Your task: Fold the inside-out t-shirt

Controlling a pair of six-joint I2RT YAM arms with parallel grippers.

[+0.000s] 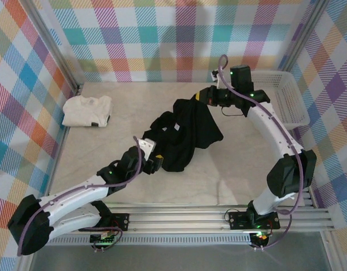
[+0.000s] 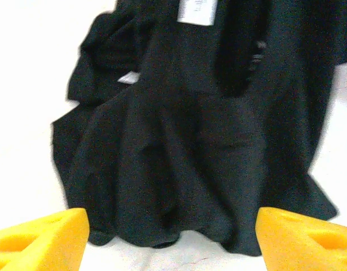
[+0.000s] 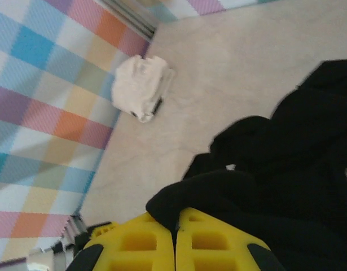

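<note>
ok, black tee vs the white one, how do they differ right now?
The black t-shirt is much bigger than the white t-shirt. Black lies crumpled mid-table; white sits folded in the far left corner. The right gripper is shut on the black one; nothing touches the white one. Only the white one lies fully on the table.

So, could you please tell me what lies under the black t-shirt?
The black t-shirt lies bunched on the pale table, one end pinched by the right end effector. Bare tabletop borders it; whatever is beneath the folds is covered.
</note>
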